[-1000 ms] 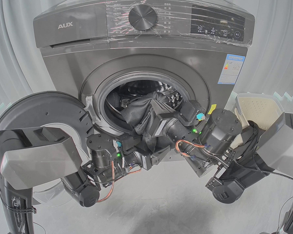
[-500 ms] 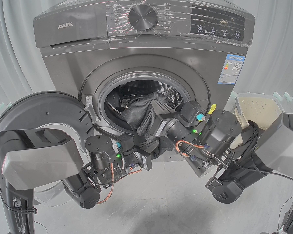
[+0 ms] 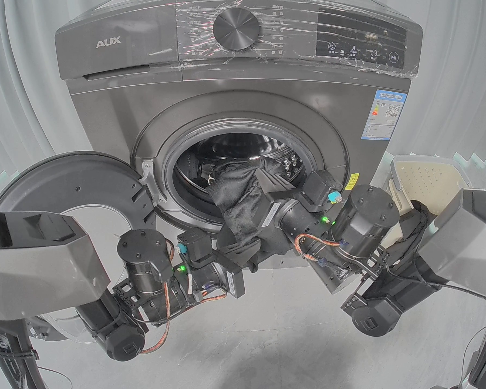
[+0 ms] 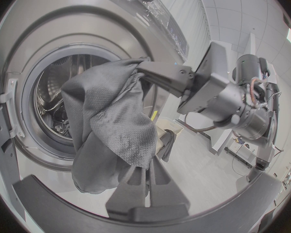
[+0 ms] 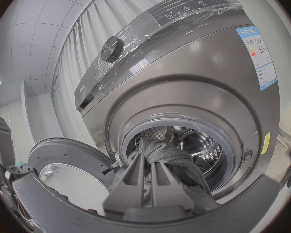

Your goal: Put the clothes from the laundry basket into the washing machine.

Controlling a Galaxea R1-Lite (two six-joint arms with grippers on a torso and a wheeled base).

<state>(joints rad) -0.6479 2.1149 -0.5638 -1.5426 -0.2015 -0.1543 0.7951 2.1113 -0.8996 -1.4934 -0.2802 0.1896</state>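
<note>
right tool (image 5: 147, 160) clamped on dark garment (image 3: 237, 195), top bunch past the door rim of the washing machine (image 3: 254, 104) for pushing in | left tool (image 4: 148, 167) below, fingers together at the hanging hem, likely lifting slack

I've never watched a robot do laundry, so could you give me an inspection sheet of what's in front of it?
Surface: smooth grey floor.
Job's things: washing machine with its door swung open; dark garment hanging half in the drum mouth; laundry basket beside the machine on the robot's right, with dark cloth over its rim.
Clutter: nothing seen.
Hands: right hand shut on the garment at the drum opening; left hand shut on its lower edge.
Cables: orange cable at the left wrist, another at the right.
Surroundings: pale curtains behind.
</note>
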